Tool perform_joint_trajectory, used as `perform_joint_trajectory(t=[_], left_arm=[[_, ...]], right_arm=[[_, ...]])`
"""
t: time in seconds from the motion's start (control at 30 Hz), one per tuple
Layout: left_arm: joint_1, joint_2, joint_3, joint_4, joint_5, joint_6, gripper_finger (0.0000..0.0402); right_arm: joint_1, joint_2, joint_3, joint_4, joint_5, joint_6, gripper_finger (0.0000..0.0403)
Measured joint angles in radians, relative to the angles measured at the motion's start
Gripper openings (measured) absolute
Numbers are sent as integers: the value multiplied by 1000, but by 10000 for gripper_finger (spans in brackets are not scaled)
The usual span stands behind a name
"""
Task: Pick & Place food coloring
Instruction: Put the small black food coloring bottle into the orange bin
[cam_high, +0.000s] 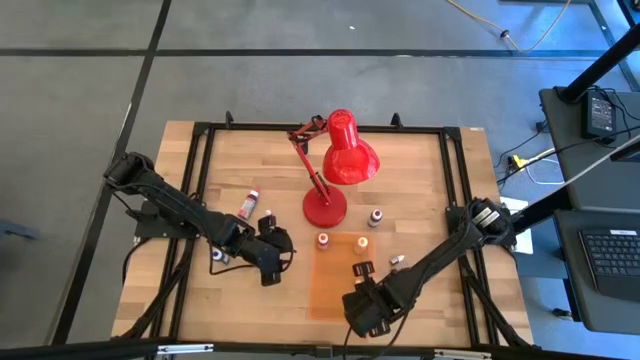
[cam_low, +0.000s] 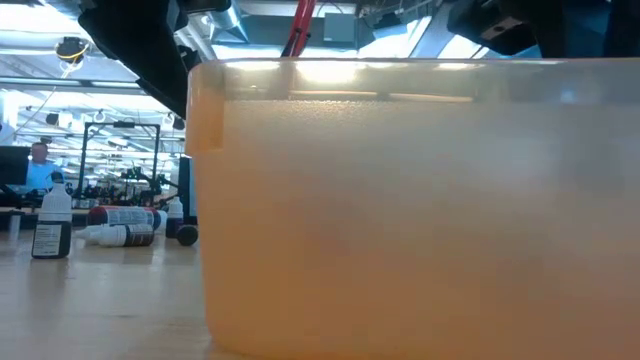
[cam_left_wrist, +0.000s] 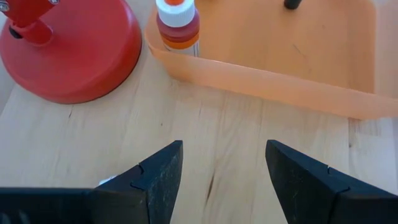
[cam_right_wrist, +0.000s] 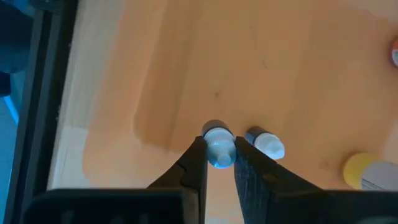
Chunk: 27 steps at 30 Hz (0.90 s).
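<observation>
- Orange translucent flat plastic tray (cam_high: 335, 290) on wooden butcher-block table (cam_high: 420, 180), near front edge, just in front of red desk lamp's round base (cam_high: 324, 208).
- Right gripper (cam_right_wrist: 219, 163) over tray's front part, fingers pinched on white-capped tiny dropper bottle (cam_right_wrist: 217, 146); bottle body hidden between the fingers, colour can't tell.
- Second white-capped bottle (cam_right_wrist: 266, 144) just beside the held one, over the tray.
- Yellow-bodied bottle (cam_right_wrist: 367, 172) partly in view on tray, near those two.
- Left gripper (cam_left_wrist: 222, 177) low over bare wood left of tray, fingers spread, nothing between them.
- Red/orange-bodied white-capped bottle (cam_left_wrist: 178, 23) upright, inside tray's corner next to lamp base; seen ahead of left gripper.
- Orange-capped bottle (cam_high: 361, 244) upright at tray's far edge.
- Dark-bodied bottle (cam_high: 376, 217) upright on wood, right of lamp base, apart from tray.
- Small bottle lying down (cam_high: 397, 260) on wood just right of tray.
- Red-labelled bottle lying on its side (cam_high: 246, 205) left of lamp base; another upright bottle (cam_high: 267, 217) near left arm's wrist.
- Dark upright white-capped bottle (cam_low: 52, 228) at table's left side in low view, with lying bottles (cam_low: 120, 228) behind it.
- Low view mostly filled by tray wall (cam_low: 400, 200).
- Person in blue top (cam_low: 38, 165) far off in room behind, low view.
</observation>
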Motion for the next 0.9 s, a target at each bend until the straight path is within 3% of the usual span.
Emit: perform_joint_trajectory(t=[0.63, 0.9], left_arm=[[0, 0, 0, 0, 9, -1, 228], [0, 1, 1, 0, 8, 0, 228]], right_arm=[[2, 1, -104, 134, -54, 16, 69], [2, 1, -104, 137, -54, 17, 90]])
